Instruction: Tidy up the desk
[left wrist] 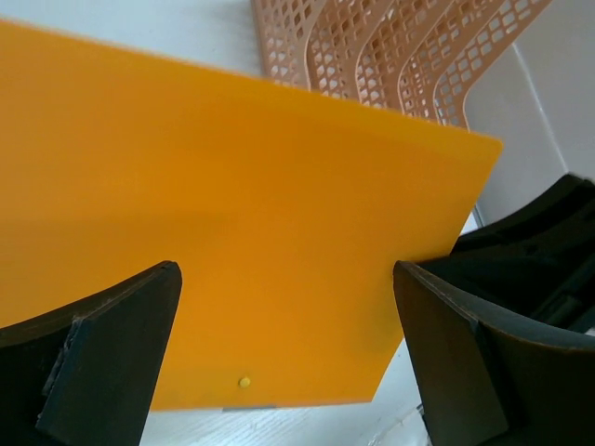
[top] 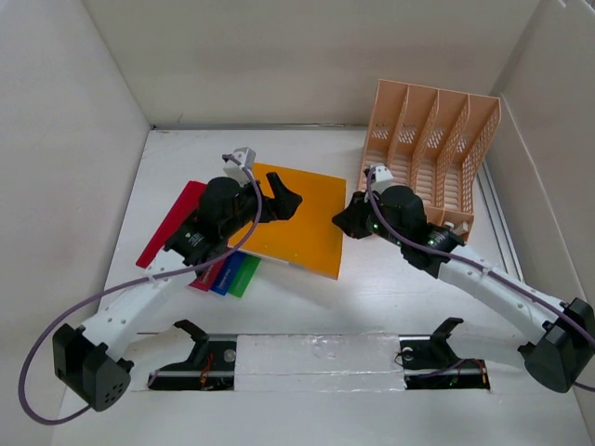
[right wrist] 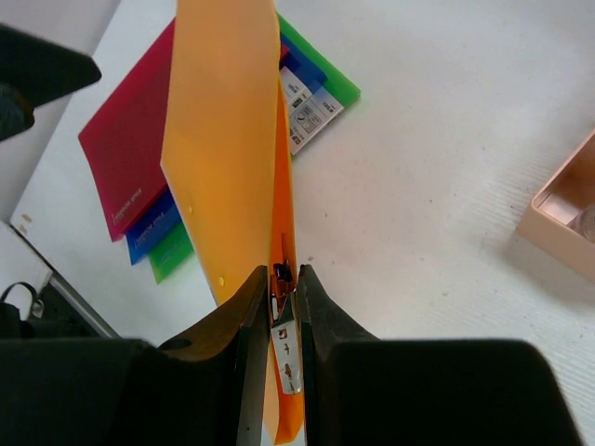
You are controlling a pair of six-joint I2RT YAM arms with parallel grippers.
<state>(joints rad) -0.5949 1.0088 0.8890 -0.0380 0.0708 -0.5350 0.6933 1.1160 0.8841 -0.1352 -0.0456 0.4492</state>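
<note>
An orange folder hangs over the middle of the white desk. My right gripper is shut on its right edge. In the right wrist view the jaws pinch the folder at its metal clip. My left gripper hovers over the folder's left part with its fingers wide open. Seen from the left wrist, the folder's orange face lies beyond the open gripper, and neither finger touches it.
Red, blue and green folders lie fanned on the desk under the left arm. A peach slotted file rack stands at the back right, close behind the right gripper. White walls enclose the desk.
</note>
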